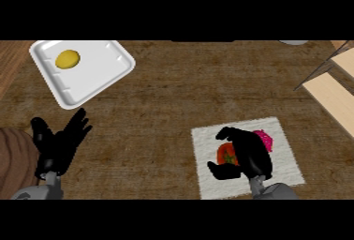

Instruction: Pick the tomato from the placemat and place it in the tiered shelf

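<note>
A red tomato with a green stem lies on the white placemat at the lower right. My right hand sits over it, fingers and thumb curled round its sides, hiding most of it. A pink object lies on the placemat just right of the hand. The light wooden tiered shelf runs along the right edge of the view. My left hand rests open at the lower left, fingers up, away from the placemat.
A white square tray at the upper left holds a yellow lemon-like fruit. A grey object peeks in at the top right. The brown counter stretches between the tray and the shelf.
</note>
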{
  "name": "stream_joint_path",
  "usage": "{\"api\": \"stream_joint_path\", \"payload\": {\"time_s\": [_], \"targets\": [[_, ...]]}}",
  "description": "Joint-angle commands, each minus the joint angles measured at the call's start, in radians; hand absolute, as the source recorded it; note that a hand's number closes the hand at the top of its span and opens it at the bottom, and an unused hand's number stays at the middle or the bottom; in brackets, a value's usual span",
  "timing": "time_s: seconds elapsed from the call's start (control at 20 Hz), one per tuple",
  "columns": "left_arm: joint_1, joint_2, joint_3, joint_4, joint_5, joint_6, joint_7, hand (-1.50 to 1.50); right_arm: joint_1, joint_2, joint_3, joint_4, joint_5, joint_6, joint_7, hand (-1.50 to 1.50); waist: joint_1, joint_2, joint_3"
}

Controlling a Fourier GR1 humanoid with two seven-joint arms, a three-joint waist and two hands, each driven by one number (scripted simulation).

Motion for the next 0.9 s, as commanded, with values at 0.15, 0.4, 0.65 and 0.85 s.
{"api": "stream_joint_path", "payload": {"time_s": [0.15,0.4,0.65,0.85], "targets": [[-0.026,-0.017,0.035,0.172,-0.013,-0.034,-0.091,0.0,0.036,0.055,0.034,-0.018,0.022,-0.03,-0.069,1.5,-0.01,0.009,-0.004],[0.004,0.003,0.033,0.021,0.006,-0.017,0.026,0.0,-0.038,0.136,-0.198,0.07,-0.01,-0.099,0.173,1.5,-0.005,0.011,-0.003],[0.026,-0.01,0.007,0.006,-0.006,-0.03,0.0,0.0,-0.225,0.118,-0.461,0.146,0.017,-0.136,0.486,1.5,0.014,0.018,-0.006],[-0.026,-0.008,0.025,0.071,-0.006,-0.03,-0.009,0.0,-0.428,0.11,-0.478,0.156,0.159,-0.218,0.621,1.5,0.004,0.013,-0.005]]}}
